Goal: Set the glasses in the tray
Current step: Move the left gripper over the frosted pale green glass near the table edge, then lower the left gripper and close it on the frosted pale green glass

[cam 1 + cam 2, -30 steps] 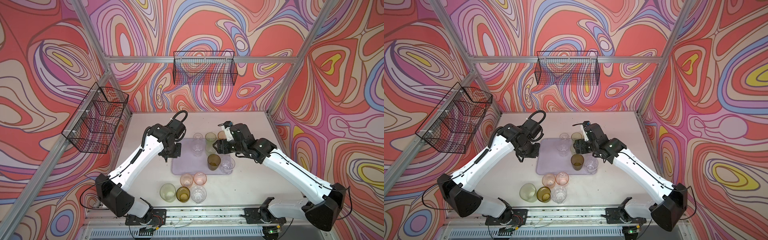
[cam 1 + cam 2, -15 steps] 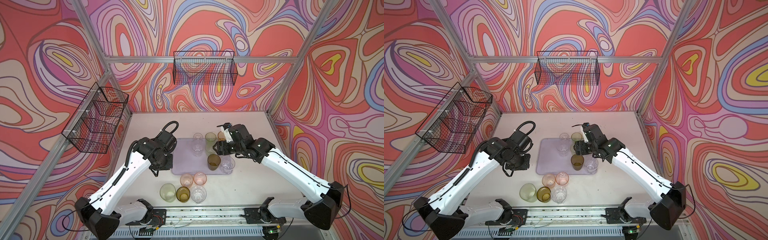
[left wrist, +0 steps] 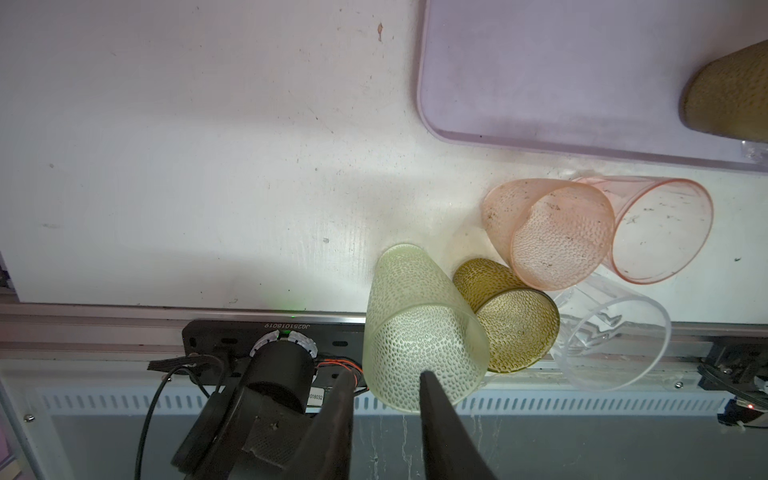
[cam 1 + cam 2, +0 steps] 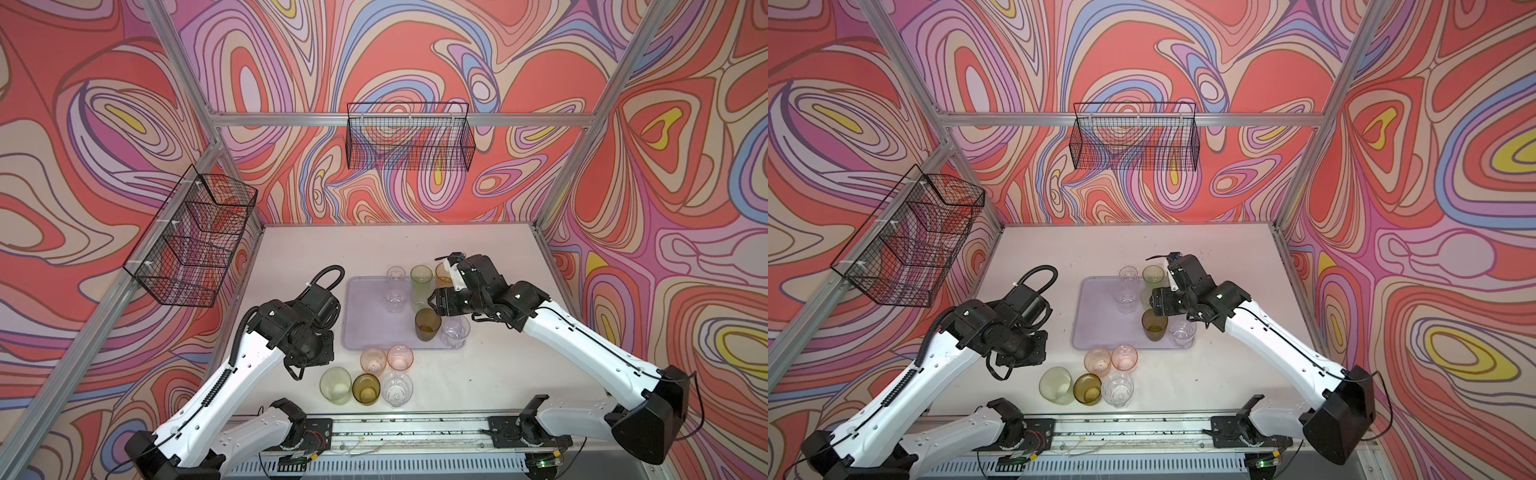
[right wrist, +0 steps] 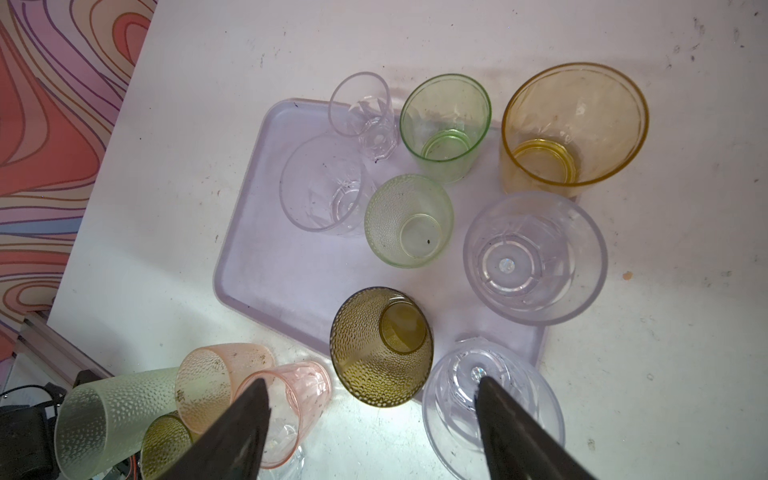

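On tray point(image 5: 270, 257): olive glass point(image 5: 380, 345), clear glass point(image 5: 322, 189), dotted green glass point(image 5: 409, 220), others (count uncertain). On bench point(image 4: 299, 257), just beside tray: five more glasses point(image 4: 374, 360). Both empty: left jaws slightly apart, right jaws wide apart.

I see the flat pale lavender plastic tray point(image 4: 365, 316) midway across the worktop point(image 4: 507, 374). Three translucent plastic tumblers point(image 4: 421, 276) line its far edge. At its near right corner a clear faceted tumbler point(image 4: 454, 332) stands just right of a dark olive dimpled tumbler point(image 4: 427, 326). Before the tray sit two pale pink tumblers point(image 4: 373, 360) side by side, three more tumblers point(image 4: 365, 389) nearer still.
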Tool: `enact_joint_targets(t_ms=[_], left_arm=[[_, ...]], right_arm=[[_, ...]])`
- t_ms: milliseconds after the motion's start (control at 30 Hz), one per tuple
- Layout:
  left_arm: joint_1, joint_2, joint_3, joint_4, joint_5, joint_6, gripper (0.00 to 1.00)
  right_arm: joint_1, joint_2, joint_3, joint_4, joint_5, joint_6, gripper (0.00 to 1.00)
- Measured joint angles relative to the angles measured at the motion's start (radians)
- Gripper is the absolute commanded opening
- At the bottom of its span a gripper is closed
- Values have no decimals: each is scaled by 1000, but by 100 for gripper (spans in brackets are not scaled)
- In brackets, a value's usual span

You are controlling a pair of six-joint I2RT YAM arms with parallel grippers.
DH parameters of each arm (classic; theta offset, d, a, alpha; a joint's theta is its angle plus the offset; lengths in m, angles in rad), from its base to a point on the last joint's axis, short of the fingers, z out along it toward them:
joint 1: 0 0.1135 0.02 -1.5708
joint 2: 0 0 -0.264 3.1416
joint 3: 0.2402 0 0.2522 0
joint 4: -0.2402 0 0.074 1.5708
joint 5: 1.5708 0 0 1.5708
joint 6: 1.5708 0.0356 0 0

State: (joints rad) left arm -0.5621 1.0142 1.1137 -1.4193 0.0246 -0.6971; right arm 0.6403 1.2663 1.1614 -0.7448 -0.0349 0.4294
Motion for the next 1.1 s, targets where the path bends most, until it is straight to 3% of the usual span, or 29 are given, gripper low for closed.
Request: enact_joint_targets(t_ms=[733, 1100], left_arm=[[0, -60, -223, 24, 81, -38, 31], [0, -33, -250, 69, 93, -44, 28]], right_arm=[[0, -48, -47, 20, -15, 29, 81], [0, -40, -47, 19, -11, 33, 81]])
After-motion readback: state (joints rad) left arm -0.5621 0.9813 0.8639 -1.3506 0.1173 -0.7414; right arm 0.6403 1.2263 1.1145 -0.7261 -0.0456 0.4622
